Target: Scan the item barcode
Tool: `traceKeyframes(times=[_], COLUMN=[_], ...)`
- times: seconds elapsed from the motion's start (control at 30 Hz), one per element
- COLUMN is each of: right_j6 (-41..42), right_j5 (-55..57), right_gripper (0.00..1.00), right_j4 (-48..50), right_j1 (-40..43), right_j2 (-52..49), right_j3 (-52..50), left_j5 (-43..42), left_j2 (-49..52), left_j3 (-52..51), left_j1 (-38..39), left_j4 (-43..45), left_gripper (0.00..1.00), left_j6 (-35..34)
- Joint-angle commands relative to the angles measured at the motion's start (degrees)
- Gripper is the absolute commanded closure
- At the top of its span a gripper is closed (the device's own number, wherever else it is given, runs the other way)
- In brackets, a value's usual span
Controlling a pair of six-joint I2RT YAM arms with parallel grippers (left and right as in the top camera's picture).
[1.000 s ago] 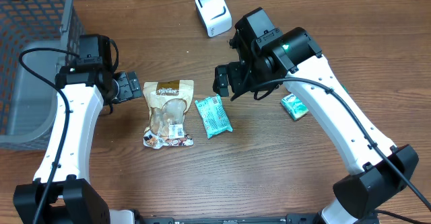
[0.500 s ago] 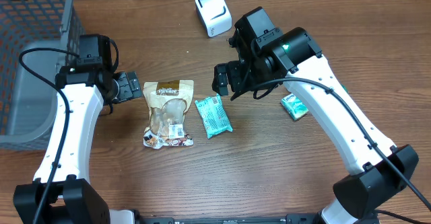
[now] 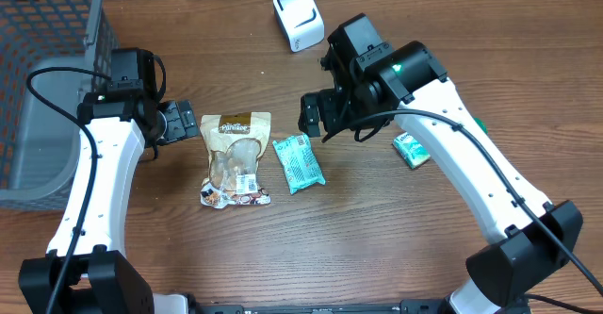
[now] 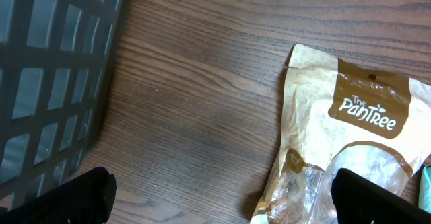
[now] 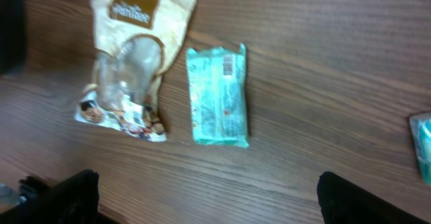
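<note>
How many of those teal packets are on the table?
2: one teal packet lies beside the brown snack pouch; the other pokes out beside the right arm, which may hide more.

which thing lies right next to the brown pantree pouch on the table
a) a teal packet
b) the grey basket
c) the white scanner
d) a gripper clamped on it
A: the teal packet lies alongside the brown pouch, while the white scanner and the grey basket sit well apart from it.

Mock checkout bench, white scanner (image 3: 298, 16), grey basket (image 3: 45, 33), snack pouch (image 3: 236, 158)
</note>
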State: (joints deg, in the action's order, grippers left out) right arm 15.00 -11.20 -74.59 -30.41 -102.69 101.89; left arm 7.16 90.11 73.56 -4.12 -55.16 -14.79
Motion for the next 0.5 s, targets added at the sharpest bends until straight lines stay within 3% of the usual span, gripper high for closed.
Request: traceKeyframes(times=[0.0, 0.47], right_j6=[0.0, 2.8], right_j5=[0.8, 0.8], right_gripper=[0.00, 0.00], right_j4=[1.6, 9.4], right_j1=[0.2, 0.2], right_j2=[0.5, 0.3], right_j3=[-3.4, -13.4], left_j5=[0.7, 0.7], left_j2=[-0.4, -0.4], left_j3=[0.8, 0.8], left_j1=[0.0, 0.0], left_j4=[-0.1, -0.1], left_gripper=[0.01, 0.00], left_j6=[0.6, 0.6])
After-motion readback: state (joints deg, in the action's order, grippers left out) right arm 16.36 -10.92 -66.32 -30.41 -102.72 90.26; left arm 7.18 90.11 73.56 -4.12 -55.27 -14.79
